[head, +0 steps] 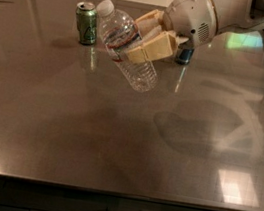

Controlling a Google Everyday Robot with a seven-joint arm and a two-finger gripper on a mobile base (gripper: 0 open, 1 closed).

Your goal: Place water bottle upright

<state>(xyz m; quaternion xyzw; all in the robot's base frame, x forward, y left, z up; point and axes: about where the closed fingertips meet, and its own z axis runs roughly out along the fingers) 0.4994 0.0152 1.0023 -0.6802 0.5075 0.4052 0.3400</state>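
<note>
The water bottle (pixel 125 45) is a clear ribbed plastic bottle with a white cap and a red-white-blue label band. It hangs tilted in the air above the table, cap up and to the left, base down and to the right. My gripper (pixel 144 38) is shut on the water bottle around its middle, with tan fingers (pixel 155 48) on either side. The white arm reaches in from the upper right.
A green can (pixel 87 22) stands upright on the steel table (pixel 115 140) just left of the bottle's cap. A blue-silver can (pixel 184 55) stands behind the gripper, mostly hidden. The table's front edge runs along the bottom.
</note>
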